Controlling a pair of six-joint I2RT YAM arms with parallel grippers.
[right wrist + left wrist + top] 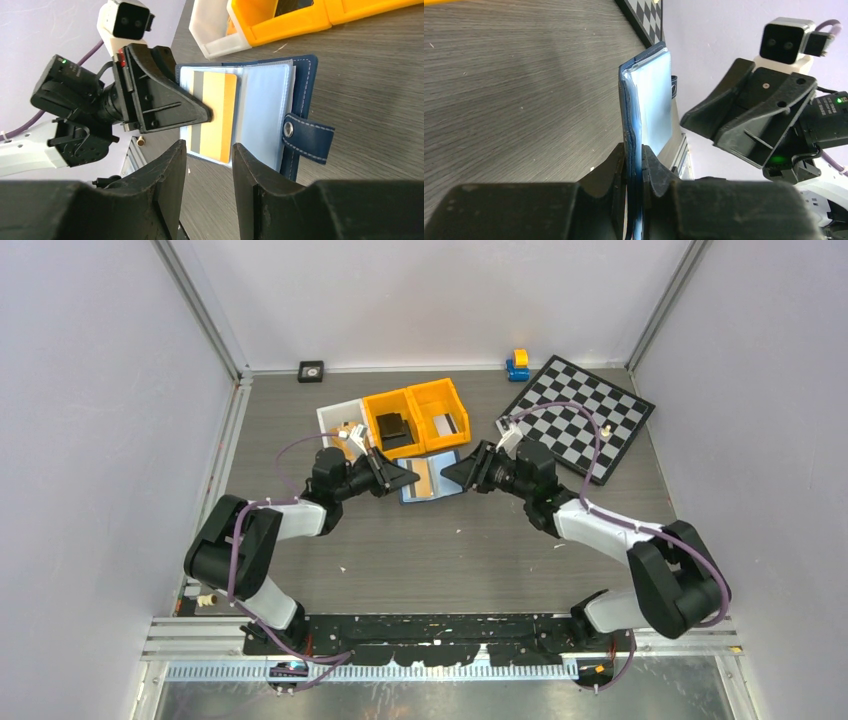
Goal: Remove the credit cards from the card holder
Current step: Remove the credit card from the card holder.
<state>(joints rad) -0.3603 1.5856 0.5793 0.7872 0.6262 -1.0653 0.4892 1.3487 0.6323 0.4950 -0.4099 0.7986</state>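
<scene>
The navy card holder (432,480) lies open, its blue-grey pockets up, between my two grippers. My left gripper (634,155) is shut on one edge of the holder (649,95); it also shows in the right wrist view (207,114). A tan/gold card (220,115) sits in a clear pocket, with a grey strip (197,112) along its side; I cannot tell if that is a separate card. The snap tab (307,136) hangs off the navy cover (306,82). My right gripper (209,152) is open and empty, just short of the card's near edge.
Two orange bins (415,400) and a white bin (335,420) stand right behind the holder; one orange bin holds a black block (392,428). A chessboard (580,415) lies at the back right, a blue-yellow toy (518,365) behind it.
</scene>
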